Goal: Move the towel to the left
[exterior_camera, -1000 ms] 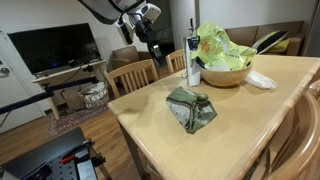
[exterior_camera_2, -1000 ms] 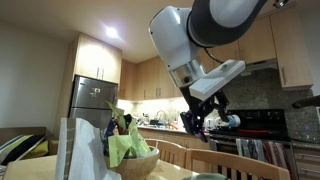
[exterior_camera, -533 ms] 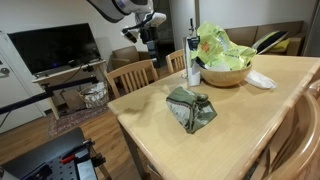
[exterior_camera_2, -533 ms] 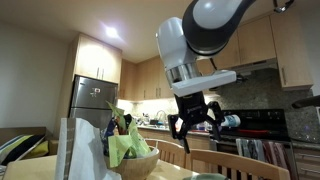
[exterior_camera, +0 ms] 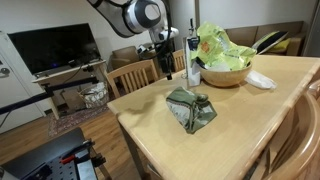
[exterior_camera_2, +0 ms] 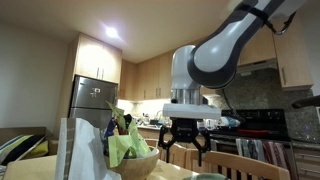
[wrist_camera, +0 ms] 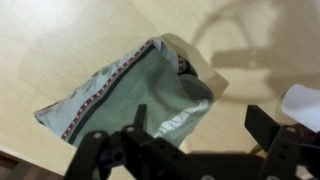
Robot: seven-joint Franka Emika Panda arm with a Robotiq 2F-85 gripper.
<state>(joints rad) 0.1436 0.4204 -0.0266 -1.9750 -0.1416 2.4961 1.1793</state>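
A crumpled grey-green towel (exterior_camera: 191, 108) lies near the front middle of the wooden table (exterior_camera: 250, 125). In the wrist view the towel (wrist_camera: 130, 95) shows a patterned border and spreads from the lower left to the middle, directly below the camera. My gripper (exterior_camera: 167, 57) hangs open and empty in the air above the table's far edge, up and behind the towel. It also shows in an exterior view (exterior_camera_2: 186, 147) with fingers spread, pointing down. In the wrist view the gripper (wrist_camera: 195, 145) is open, with its dark fingers (wrist_camera: 272, 130) at the bottom.
A wooden bowl with crumpled green packaging stands at the back of the table beside a tall bottle (exterior_camera: 192, 55). A white cloth (exterior_camera: 260, 79) lies right of the bowl. Wooden chairs (exterior_camera: 133, 75) stand along the far edge.
My gripper has swung down and to the right, from tilted beside the chairs to pointing straight down over the table's far edge, closer to the towel. The towel has not moved.
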